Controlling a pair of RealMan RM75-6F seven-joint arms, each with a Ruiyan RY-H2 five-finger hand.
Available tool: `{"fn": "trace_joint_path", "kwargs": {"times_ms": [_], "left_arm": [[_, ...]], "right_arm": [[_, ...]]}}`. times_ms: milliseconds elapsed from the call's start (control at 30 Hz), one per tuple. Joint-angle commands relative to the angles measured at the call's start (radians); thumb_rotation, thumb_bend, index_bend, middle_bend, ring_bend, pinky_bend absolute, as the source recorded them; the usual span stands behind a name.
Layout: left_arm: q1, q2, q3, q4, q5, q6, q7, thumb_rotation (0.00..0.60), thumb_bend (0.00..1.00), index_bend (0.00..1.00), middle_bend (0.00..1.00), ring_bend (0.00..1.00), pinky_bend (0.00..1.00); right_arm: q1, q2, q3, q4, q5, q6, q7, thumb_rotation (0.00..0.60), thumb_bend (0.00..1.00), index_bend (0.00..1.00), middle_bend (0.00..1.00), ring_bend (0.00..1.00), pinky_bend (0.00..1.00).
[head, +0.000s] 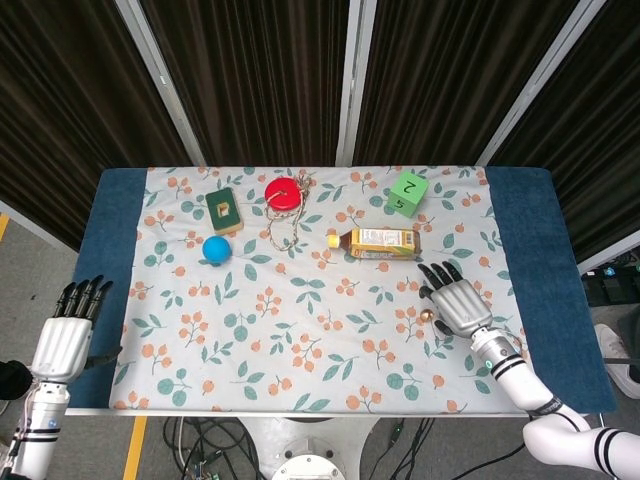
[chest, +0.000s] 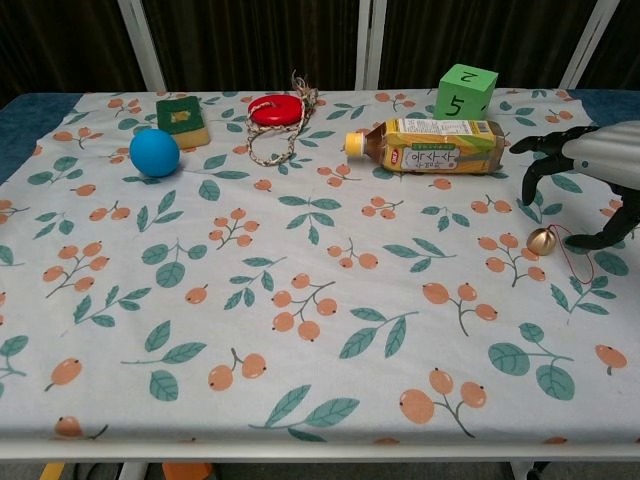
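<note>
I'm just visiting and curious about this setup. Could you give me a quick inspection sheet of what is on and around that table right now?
Surface: table with blue top, covered by a white cloth printed with leaves and berries.
Job's things: small gold bell with a thin red loop, lying right beside the right hand's fingers.
Clutter: tea bottle on its side; green numbered cube; red disc with braided cord; blue ball; green and tan block.
Hands: right hand open, fingers curved down above the bell; left hand open, off the table's left edge.
Cables: bundle under the table's front.
Surroundings: dark curtains behind.
</note>
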Motion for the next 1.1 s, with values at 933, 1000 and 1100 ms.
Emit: {"fn": "trace_joint_path", "kwargs": {"times_ms": [933,1000,1100], "left_arm": [[-0.001,0.005,0.011,0.001,0.002,-0.014,-0.027,0.6,0.0,0.0,0.0,0.0,0.0],[-0.001,0.005,0.011,0.002,0.001,-0.015,-0.029,0.6,0.0,0.0,0.0,0.0,0.0],[-0.001,0.005,0.012,0.003,0.002,-0.017,-0.031,0.6,0.0,0.0,0.0,0.0,0.0]], "right_arm": [[0.022,-0.036,-0.006,0.025,0.022,0.003,-0.005,0.6,0.28,0.51,0.05,0.0,0.0],[0.023,-0.035,-0.006,0.025,0.025,0.004,-0.006,0.6,0.28,0.51,0.06,0.0,0.0],[0.022,-0.034,-0.009,0.025,0.03,0.004,-0.01,0.6,0.29,0.52,0.06,0.0,0.0]]}}
